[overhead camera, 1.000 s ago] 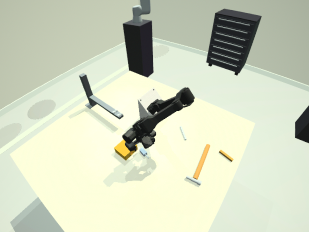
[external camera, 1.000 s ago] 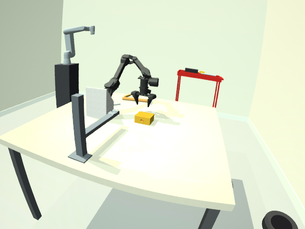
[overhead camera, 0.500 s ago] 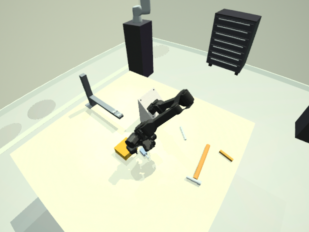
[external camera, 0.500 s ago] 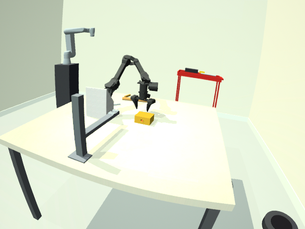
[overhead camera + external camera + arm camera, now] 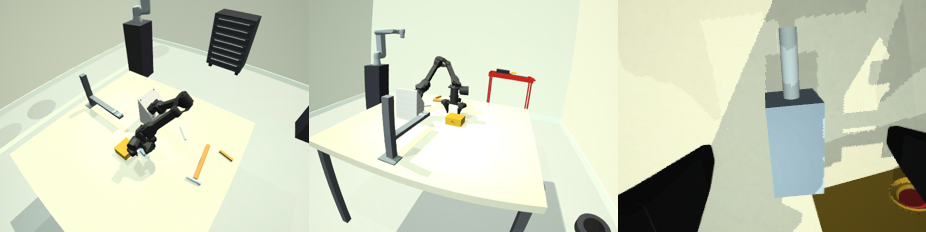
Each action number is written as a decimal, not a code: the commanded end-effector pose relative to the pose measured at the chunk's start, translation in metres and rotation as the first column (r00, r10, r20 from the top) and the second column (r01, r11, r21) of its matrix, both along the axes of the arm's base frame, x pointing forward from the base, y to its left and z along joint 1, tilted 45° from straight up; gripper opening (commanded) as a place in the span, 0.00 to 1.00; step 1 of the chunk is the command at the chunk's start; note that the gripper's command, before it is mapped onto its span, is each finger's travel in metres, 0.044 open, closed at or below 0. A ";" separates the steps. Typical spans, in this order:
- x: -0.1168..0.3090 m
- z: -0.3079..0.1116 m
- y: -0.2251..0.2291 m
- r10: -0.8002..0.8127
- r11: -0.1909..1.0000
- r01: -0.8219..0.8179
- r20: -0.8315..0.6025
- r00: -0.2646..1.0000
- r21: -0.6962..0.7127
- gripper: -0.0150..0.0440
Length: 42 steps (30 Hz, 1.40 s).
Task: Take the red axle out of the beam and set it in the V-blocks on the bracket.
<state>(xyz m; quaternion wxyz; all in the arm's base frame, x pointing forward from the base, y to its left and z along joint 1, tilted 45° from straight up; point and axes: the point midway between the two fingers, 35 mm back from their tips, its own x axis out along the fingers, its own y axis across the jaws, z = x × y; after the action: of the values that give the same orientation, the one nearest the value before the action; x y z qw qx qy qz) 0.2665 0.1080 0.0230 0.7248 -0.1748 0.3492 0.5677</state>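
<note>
Above the blue tool [image 5: 142, 151] [image 5: 798, 150] beside the beam [image 5: 122, 148] [image 5: 454, 120] [image 5: 858, 207], the gripper [image 5: 141, 152] [image 5: 453, 112] [image 5: 800, 144] hangs wide open, seemingly lining up; next, probably lower and close.

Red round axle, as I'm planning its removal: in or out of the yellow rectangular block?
In: the axle shows red within the face of the block, in exterior and wrist views.

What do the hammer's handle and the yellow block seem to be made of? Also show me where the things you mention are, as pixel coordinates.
Hammer handle [image 5: 202, 161]: possibly painted wood or plastic, being smooth, evenly orange and without visible grain.

Yellow block [image 5: 123, 148] [image 5: 455, 120]: perhaps painted metal or plastic; its flat color and crisp edges fit either.
</note>
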 end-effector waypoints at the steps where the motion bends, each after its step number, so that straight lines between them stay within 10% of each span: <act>1: -0.002 -0.007 0.004 -0.002 1.000 0.002 -0.012 1.000 -0.003 1.00; 8: -0.001 -0.013 0.011 -0.002 1.000 0.002 -0.012 1.000 -0.002 1.00; 21: -0.001 -0.013 0.011 -0.002 1.000 0.002 -0.012 1.000 -0.002 0.42; 29: -0.001 -0.012 0.010 -0.002 1.000 0.002 -0.012 1.000 -0.002 0.26; 42: -0.004 0.026 -0.034 -0.002 1.000 0.001 -0.013 1.000 -0.010 0.25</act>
<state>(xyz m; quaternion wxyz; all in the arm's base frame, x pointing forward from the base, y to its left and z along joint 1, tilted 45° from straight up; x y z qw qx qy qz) 0.2633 0.0834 0.0383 0.7214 -0.1734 0.3611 0.5649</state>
